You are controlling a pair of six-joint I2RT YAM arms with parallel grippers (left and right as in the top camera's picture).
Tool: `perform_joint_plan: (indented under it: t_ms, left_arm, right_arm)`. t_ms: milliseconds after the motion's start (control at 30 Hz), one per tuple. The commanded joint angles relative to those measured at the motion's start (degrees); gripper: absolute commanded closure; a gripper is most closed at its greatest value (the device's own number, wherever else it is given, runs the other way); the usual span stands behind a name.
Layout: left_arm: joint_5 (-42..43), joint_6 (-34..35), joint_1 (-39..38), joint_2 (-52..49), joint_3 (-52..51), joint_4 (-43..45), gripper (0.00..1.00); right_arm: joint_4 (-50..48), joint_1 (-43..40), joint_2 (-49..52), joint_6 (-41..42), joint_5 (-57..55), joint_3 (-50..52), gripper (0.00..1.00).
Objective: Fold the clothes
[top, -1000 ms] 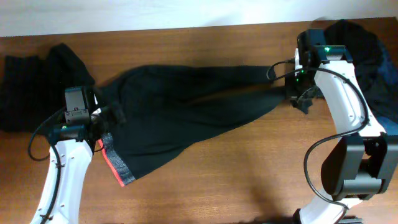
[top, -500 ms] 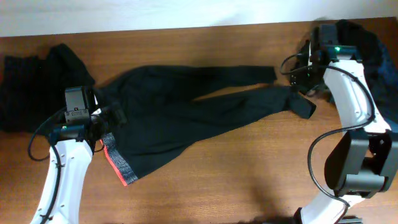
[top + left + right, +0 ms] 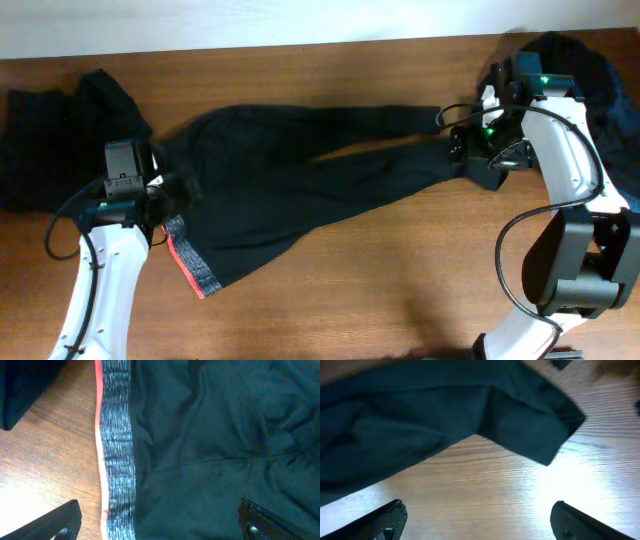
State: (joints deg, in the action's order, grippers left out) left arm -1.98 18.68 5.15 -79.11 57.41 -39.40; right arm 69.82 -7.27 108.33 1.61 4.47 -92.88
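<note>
I see the left gripper [image 3: 157,512] spread wide, empty, over the long black fabric trousers [image 3: 300,170]; the right gripper [image 3: 477,510] is equally wide and holds nothing.

A pair of long black fabric trousers [image 3: 300,170] lies spread flat across the middle of the brown wooden tabletop [image 3: 380,290]. Its grey elastic waistband [image 3: 190,265], edged in red, sits at the near left, and both legs run right, slightly parted, to rumpled cuffs [image 3: 470,160]. A heap of dark crumpled garments [image 3: 60,130] lies at the far left, and another dark heap [image 3: 590,80], bluish in places, at the far right.
</note>
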Motion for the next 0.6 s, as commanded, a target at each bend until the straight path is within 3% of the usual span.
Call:
perform_joint_plan:
  t_ms: [0, 167, 367, 467, 533, 567]
  left_arm:
    - [-0.13, -0.31, 0.09, 0.28, -0.07, -1.16, 0.01]
    - [3.45, -0.28, 0.09, -1.92, -0.26, -4.87, 0.01]
    - [6.75, -0.28, 0.09, -6.54, -0.26, -5.90, 0.11]
    - [7.17, -0.28, 0.09, -9.92, -0.26, -5.25, 0.38]
    - [7.15, -0.28, 0.09, -12.09, -0.26, -4.55, 0.66]
    - [7.15, -0.28, 0.09, -13.07, -0.26, -4.17, 0.73]
  right_arm:
    - [0.02, 1.66, 0.79, 0.55, 2.43, 0.74, 0.06]
    - [-1.86, 2.82, 0.79, 0.13, 2.40, 0.74, 0.06]
    - [-3.19, 2.80, 0.79, 0.13, 2.40, 0.74, 0.06]
    - [-3.23, 2.80, 0.81, 0.11, 2.40, 0.74, 0.06]
    - [-3.19, 2.82, 0.79, -0.37, 2.43, 0.74, 0.06]
    - [-3.17, 2.82, 0.79, -0.76, 2.45, 0.74, 0.07]
